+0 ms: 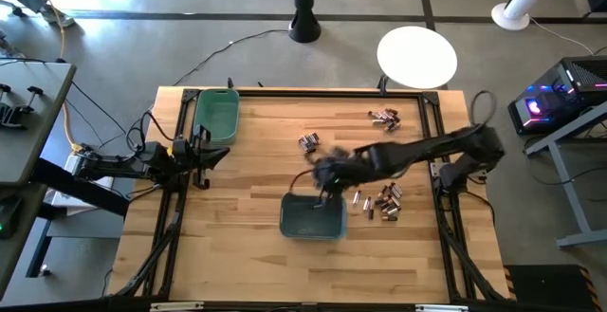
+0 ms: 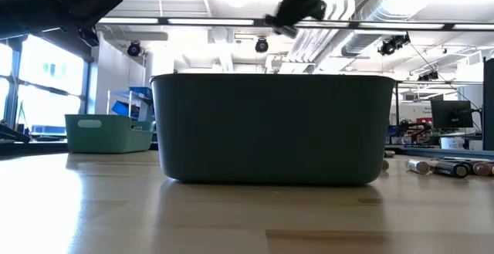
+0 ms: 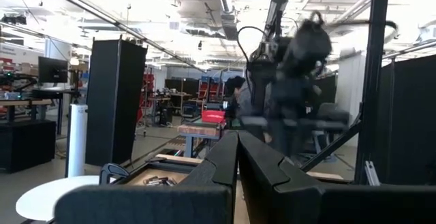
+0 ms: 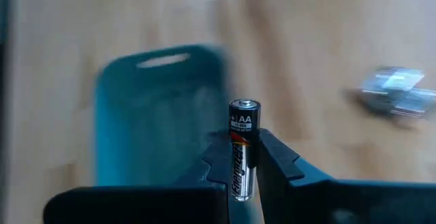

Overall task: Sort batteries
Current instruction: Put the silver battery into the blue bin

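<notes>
— Right wrist view says it best: the right gripper [image 4: 244, 173] is pinching one battery [image 4: 244, 139] upright between its fingers, label facing us, cap poking up clear of the tips.

— Where is that over the table?

— Near the middle, above the far rim of the teal bin [image 1: 312, 216], going by the high view. The right gripper [image 1: 325, 174] is blurred there, so I can't say whether it's over the bin or just beside it.

— Will the cell slip?

— I'd guess it could. It looks like a smooth, hard little cylinder, stiff, heavy for its size, with a glossy wrap. Held across the round body, it could twist or shoot out if the squeeze is off-centre. Mid-length is the place to take it, and that's roughly where the fingers sit.

— And the rest?

— Loose batteries lie in three lots: a heap [image 1: 387, 201] near the right edge just beside the teal bin, a clump [image 1: 384, 117] toward the far right corner, and a few [image 1: 308, 142] around the middle toward the far edge. They'd roll if nudged, I reckon.

— The other arm?

— The left gripper [image 1: 211, 153] waits at the left edge beside the green bin [image 1: 216, 118], fingers pressed together, nothing in them.
</notes>
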Robot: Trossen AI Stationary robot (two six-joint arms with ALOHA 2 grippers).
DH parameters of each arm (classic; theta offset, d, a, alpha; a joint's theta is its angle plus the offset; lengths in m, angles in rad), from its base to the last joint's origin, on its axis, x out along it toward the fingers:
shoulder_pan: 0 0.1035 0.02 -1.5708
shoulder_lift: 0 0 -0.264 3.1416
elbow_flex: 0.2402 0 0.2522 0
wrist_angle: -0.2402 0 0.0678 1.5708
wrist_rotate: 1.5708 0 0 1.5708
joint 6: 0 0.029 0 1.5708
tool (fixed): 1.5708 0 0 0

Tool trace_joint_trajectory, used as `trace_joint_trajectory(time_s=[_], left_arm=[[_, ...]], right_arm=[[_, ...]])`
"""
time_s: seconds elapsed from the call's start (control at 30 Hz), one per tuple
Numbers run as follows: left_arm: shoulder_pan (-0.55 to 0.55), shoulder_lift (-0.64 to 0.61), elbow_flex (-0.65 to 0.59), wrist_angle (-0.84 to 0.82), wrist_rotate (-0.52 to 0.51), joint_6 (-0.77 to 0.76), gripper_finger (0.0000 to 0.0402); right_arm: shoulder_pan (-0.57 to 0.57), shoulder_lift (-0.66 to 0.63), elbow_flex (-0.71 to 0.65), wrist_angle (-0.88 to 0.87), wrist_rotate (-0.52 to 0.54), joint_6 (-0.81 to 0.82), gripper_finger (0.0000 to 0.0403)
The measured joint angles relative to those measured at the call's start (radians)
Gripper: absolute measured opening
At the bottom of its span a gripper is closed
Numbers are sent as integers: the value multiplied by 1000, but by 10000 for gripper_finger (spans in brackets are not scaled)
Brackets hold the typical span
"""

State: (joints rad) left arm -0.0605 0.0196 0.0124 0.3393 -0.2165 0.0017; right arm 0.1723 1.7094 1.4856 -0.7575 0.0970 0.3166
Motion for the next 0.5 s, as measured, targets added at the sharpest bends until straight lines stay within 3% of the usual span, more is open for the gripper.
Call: trace_joint_trajectory(time_s=[0.2, 0.5], left_arm=[[0, 0, 0, -26, 4, -27, 5], [0, 0, 0, -27, 4, -26, 5]], right_arm=[[21, 192, -1, 84, -176, -29, 21], [17, 334, 0, 80, -266, -92, 21]])
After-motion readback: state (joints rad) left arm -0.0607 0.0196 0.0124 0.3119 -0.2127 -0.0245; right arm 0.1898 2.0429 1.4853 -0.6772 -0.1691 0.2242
